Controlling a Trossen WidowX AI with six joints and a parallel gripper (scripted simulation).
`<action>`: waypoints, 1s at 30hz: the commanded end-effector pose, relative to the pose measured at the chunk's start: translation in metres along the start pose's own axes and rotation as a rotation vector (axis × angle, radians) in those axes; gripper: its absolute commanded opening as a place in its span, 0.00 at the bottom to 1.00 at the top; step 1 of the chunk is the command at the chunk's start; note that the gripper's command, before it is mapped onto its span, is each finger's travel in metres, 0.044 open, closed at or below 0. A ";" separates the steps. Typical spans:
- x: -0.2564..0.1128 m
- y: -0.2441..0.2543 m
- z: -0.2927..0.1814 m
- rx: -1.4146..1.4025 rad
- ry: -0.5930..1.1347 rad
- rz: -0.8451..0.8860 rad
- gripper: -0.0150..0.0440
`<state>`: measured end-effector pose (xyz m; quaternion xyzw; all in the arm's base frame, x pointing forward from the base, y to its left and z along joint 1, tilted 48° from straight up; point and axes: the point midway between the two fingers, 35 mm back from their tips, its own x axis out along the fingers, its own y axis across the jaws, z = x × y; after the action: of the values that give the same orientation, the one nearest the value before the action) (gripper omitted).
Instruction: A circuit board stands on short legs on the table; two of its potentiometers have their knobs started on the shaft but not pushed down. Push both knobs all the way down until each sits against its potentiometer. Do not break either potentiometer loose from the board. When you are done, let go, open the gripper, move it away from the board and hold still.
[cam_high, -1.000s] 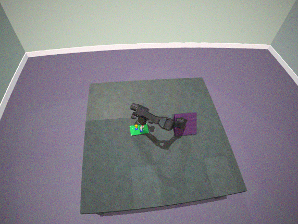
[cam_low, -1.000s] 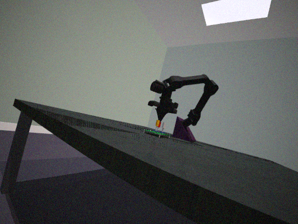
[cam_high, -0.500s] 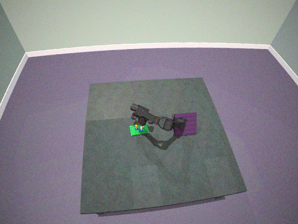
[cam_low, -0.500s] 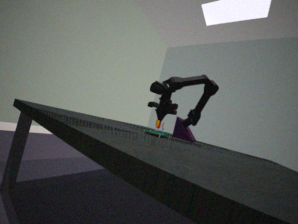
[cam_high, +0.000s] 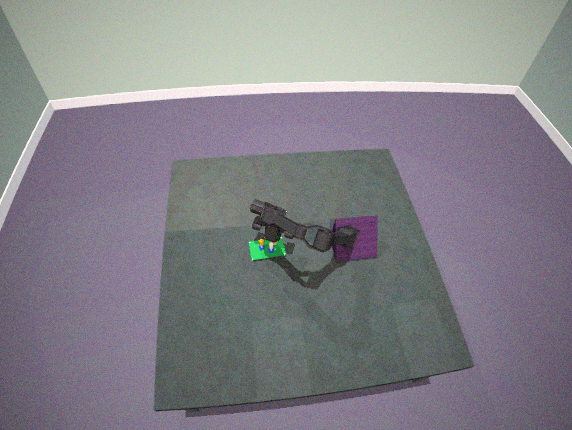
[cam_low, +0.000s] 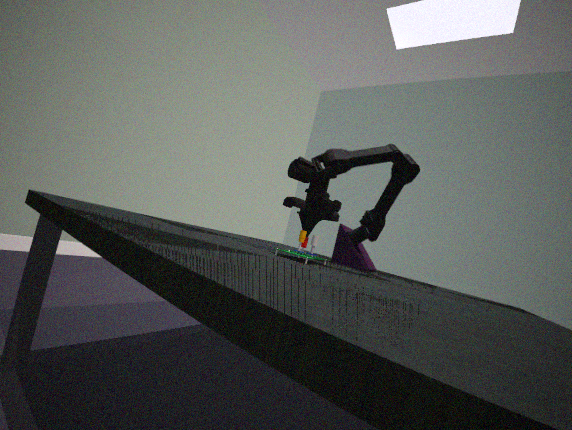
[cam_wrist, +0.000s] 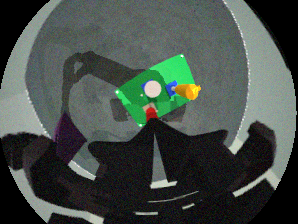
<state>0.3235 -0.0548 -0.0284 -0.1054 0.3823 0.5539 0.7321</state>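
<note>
The green circuit board (cam_high: 256, 256) (cam_low: 286, 253) (cam_wrist: 177, 65) stands on short legs. My gripper (cam_high: 273, 240) (cam_low: 306, 236) (cam_wrist: 153, 120) is shut and empty, pointing down, its tips at or just above the top of the red knob (cam_low: 304, 244) (cam_wrist: 151, 114). Whether they touch is unclear. The orange knob (cam_high: 261, 242) (cam_low: 303, 235) (cam_wrist: 189, 91) stands high, with pale shaft showing between it and its blue potentiometer (cam_wrist: 171, 89). The white knob (cam_high: 271, 246) (cam_low: 314, 240) (cam_wrist: 152, 89) stands over another blue potentiometer. The red knob's lower end is partly hidden.
The arm's purple base block (cam_high: 369, 240) (cam_low: 350, 252) (cam_wrist: 69, 140) stands to the right of the board in the top and exterior views. The orange and white knobs rise close beside the gripper tips. The board lies on the dark grey table (cam_high: 215, 310) (cam_low: 400, 320).
</note>
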 end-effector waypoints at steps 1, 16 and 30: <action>0.005 0.000 0.001 -0.001 -0.005 0.005 0.25; 0.007 0.000 0.001 -0.001 -0.005 0.005 0.25; 0.008 0.000 0.001 -0.001 -0.006 0.005 0.25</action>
<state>0.3238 -0.0520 -0.0309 -0.1053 0.3822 0.5540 0.7321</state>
